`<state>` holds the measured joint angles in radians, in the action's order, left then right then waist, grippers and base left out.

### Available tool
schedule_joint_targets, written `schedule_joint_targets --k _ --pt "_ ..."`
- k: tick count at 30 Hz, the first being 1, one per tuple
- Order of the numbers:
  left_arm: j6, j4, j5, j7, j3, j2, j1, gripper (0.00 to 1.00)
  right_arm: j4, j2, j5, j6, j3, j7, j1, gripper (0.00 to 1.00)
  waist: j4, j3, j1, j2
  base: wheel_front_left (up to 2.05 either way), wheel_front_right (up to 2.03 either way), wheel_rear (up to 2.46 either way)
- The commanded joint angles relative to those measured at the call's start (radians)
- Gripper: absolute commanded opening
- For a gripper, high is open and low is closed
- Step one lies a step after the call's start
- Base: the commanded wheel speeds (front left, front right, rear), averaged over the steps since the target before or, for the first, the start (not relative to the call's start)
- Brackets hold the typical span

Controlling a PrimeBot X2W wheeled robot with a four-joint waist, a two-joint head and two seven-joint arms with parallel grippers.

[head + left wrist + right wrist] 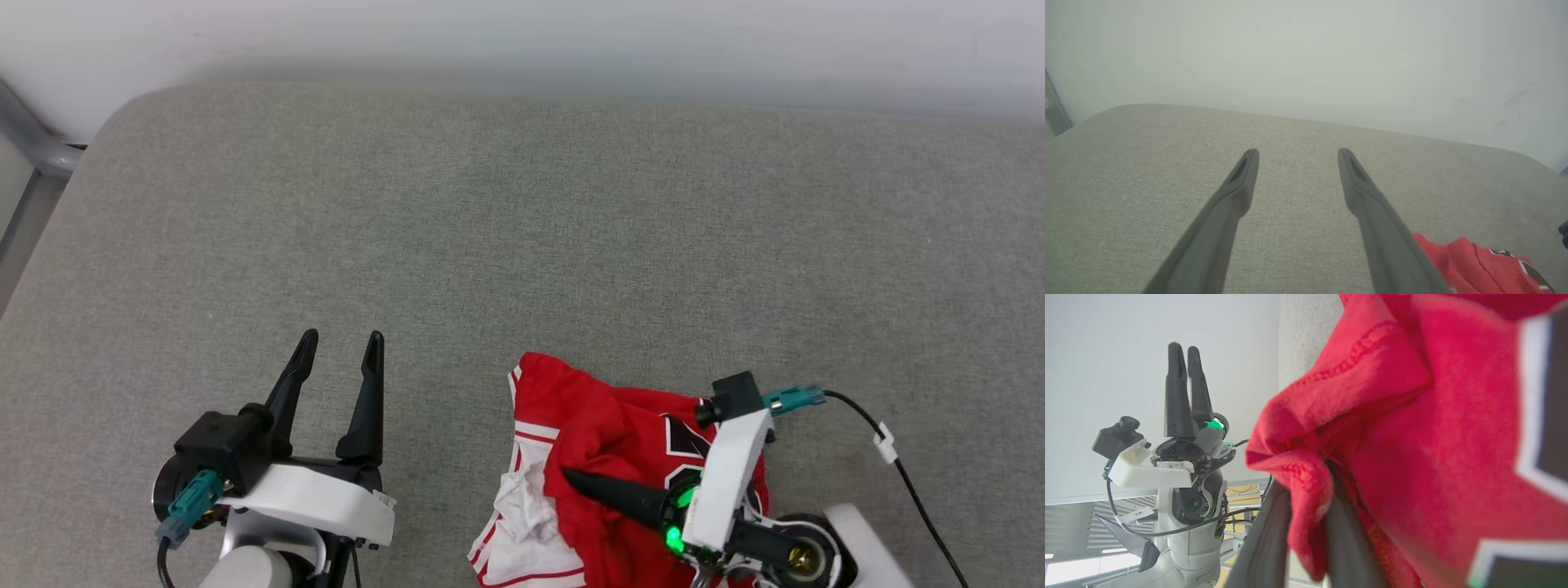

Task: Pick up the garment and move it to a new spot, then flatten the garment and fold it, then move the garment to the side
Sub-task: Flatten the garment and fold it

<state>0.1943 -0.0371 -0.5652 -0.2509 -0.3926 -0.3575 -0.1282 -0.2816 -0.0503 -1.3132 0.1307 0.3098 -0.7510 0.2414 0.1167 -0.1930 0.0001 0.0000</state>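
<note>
Right there, the right gripper (571,478) pinched the crumpled red-and-white jersey T-shirt (604,416); left gripper (343,336) hovered, fingers splayed, above grey upholstery (522,204).

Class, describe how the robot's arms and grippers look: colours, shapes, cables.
Both left gripper and right gripper: two long tapering black fingers each, white wrist bracket, small black camera, teal plug with black cable; a green light glows at the right wrist.

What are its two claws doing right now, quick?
Left claw: open, holding nothing.
Right claw: closed on a fold of the red jersey.
</note>
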Motion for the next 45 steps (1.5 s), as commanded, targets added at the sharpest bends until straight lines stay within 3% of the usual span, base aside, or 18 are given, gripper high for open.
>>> schedule_joint_targets --k 1,9,14,18,25,26,27,31,38,45 --pt "-0.004 0.005 0.001 -0.007 0.003 0.006 -0.013 1.00 -0.012 0.000 0.010 0.000 0.020 0.011 0.015 1.00 -0.002 -0.003 -0.0001 0.0000 0.00 0.00 0.00" --pt "-0.018 0.030 0.008 -0.010 0.007 0.016 -0.021 1.00 0.017 0.000 0.033 0.000 0.096 0.074 0.040 1.00 -0.018 0.010 -0.0001 0.0000 0.00 0.00 0.00" --pt "-0.019 0.040 0.008 -0.012 0.007 0.022 -0.002 1.00 0.122 -0.033 0.094 0.000 0.131 0.139 0.031 1.00 -0.032 0.039 -0.0001 0.0000 0.00 0.00 0.00" --pt "-0.013 0.044 0.010 -0.013 0.009 0.022 0.010 1.00 0.200 -0.097 0.216 0.000 0.130 0.258 0.018 1.00 -0.047 0.064 -0.0001 0.0000 0.00 0.00 0.00" --pt "0.011 0.050 0.016 -0.013 0.021 0.020 0.041 1.00 0.213 -0.163 0.509 0.000 -0.015 0.471 -0.043 1.00 -0.087 0.113 -0.0001 0.0000 0.00 0.00 0.00" --pt "0.017 0.050 0.015 -0.014 0.024 0.019 0.048 1.00 0.212 -0.163 0.549 0.000 -0.050 0.490 -0.058 1.00 -0.093 0.120 -0.0001 0.0000 0.00 0.00 0.00" --pt "0.028 0.049 0.016 -0.014 0.037 0.020 0.067 1.00 0.223 -0.155 0.679 0.000 -0.166 0.539 -0.098 1.00 -0.111 0.141 -0.0001 0.0000 0.00 0.00 0.00" --pt "0.042 0.050 0.025 -0.015 0.053 0.022 0.090 1.00 0.274 -0.129 0.846 0.000 -0.287 0.589 -0.151 1.00 -0.131 0.166 -0.0001 0.0000 0.00 0.00 0.00" --pt "0.033 0.067 0.037 -0.016 0.082 0.028 0.127 1.00 0.359 -0.086 0.988 0.000 -0.369 0.682 -0.248 1.00 -0.153 0.209 -0.0001 0.0000 0.00 0.00 0.00" --pt "0.020 0.077 0.071 -0.015 0.125 0.041 0.164 1.00 0.405 -0.065 1.043 0.000 -0.343 0.734 -0.314 1.00 -0.177 0.223 -0.0001 0.0000 0.00 0.00 0.00"
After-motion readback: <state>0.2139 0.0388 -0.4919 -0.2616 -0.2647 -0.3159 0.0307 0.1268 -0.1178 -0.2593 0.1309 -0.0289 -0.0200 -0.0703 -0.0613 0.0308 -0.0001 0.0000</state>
